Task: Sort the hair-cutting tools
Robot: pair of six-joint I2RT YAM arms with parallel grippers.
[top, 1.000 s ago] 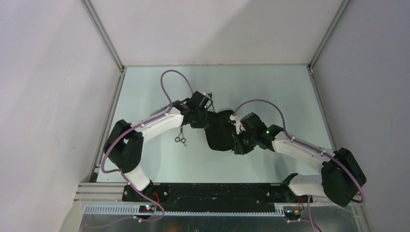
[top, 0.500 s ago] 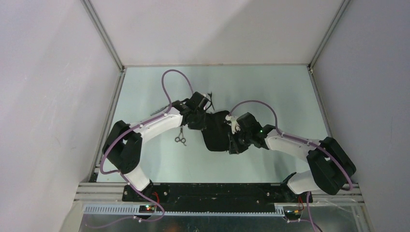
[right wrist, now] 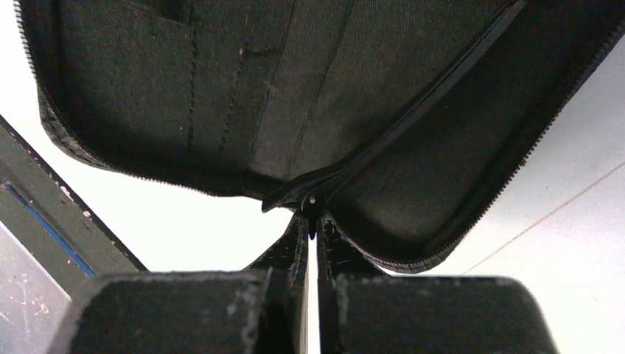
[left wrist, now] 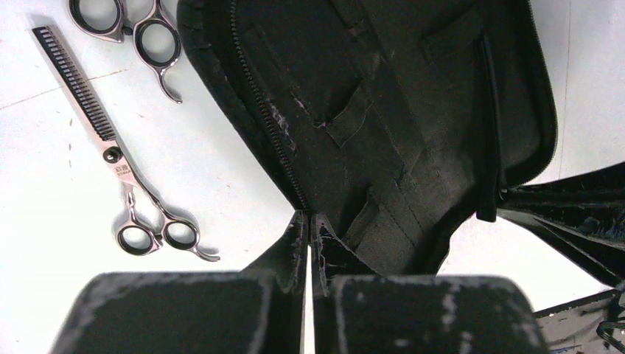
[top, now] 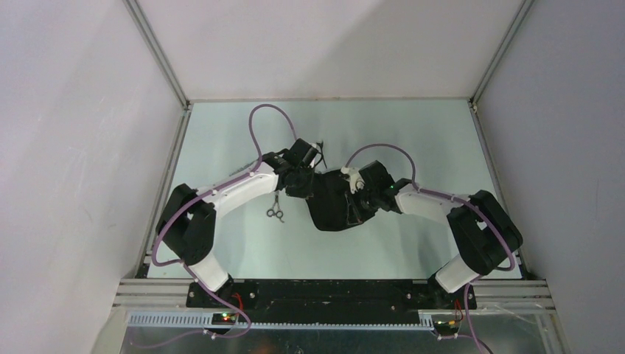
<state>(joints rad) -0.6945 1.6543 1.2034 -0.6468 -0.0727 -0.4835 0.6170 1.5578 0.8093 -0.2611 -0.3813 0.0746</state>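
At pouch (top: 333, 209) edges: left jaws clamp zipper rim (left wrist: 274, 140), right jaws clamp zipper pull (right wrist: 312, 200); scissors (left wrist: 110, 151) lie beside pouch on bench (top: 413, 133).

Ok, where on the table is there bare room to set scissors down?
The widest bare table lies between the open pouch and the back wall, running to the far right corner. A smaller patch sits between the pouch and the table's near edge. It is crowded left of the pouch, where scissors lie beside the left arm.

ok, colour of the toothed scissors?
The toothed scissors are silver; clearest in the left wrist view.
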